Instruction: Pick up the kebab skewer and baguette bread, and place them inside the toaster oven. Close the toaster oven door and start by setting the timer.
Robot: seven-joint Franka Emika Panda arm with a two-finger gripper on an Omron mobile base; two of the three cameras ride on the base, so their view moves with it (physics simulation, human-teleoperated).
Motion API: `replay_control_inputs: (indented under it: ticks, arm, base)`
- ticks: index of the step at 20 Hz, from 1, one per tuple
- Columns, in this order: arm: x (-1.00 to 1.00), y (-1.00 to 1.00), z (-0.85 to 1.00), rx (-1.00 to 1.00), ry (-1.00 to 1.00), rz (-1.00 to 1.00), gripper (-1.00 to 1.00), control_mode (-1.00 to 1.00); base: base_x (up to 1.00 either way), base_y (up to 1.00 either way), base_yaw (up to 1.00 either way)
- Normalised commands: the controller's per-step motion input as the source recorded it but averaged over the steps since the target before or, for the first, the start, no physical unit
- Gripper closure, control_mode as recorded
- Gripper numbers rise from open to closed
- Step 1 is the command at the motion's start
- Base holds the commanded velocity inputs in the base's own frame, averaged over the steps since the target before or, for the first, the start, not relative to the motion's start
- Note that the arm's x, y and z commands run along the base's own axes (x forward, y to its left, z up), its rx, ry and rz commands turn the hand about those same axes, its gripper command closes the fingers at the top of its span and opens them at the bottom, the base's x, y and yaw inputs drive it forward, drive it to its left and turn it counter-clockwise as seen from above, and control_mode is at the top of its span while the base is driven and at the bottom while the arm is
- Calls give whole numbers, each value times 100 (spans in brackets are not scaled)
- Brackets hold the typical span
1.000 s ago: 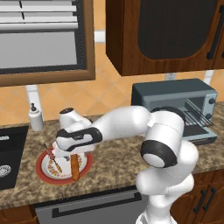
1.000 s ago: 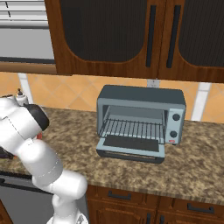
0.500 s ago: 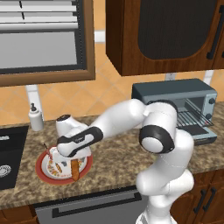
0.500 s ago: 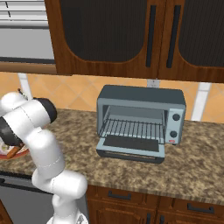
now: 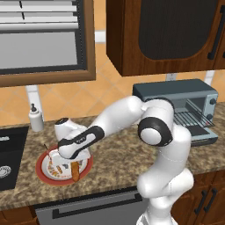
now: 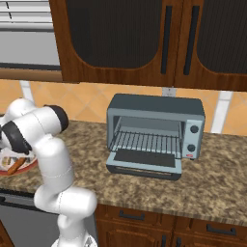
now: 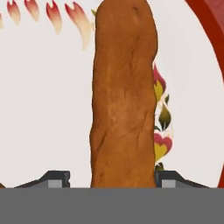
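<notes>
We see the baguette [image 7: 124, 96] lying on the red-rimmed plate [image 5: 41, 169], between our gripper's [image 7: 111, 178] fingertips, one on each side; whether they press it we cannot tell. The toaster oven [image 6: 154, 132] stands open, well apart

baguette bread [image 7: 124, 96] cut off at the hand view's bottom, gripper's contact with it unclear, plate [image 6: 25, 168] partly hidden behind arm, kebab skewer [image 5: 56, 168] too small to make out
</notes>
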Motion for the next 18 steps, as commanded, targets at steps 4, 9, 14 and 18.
replay_control_inputs:
  ticks: [4,9,14,18]
  arm:
    - [0,-6,17,0,0,0,100,-100]
    - [-9,-49,74,8,2,-8,100,-100]
    - [-24,-93,55,15,0,-16,100,-100]
    - [-21,-100,42,15,0,-22,100,-100]
  base:
    - [0,0,0]
    - [0,0,0]
    - [0,0,0]
    - [0,0,0]
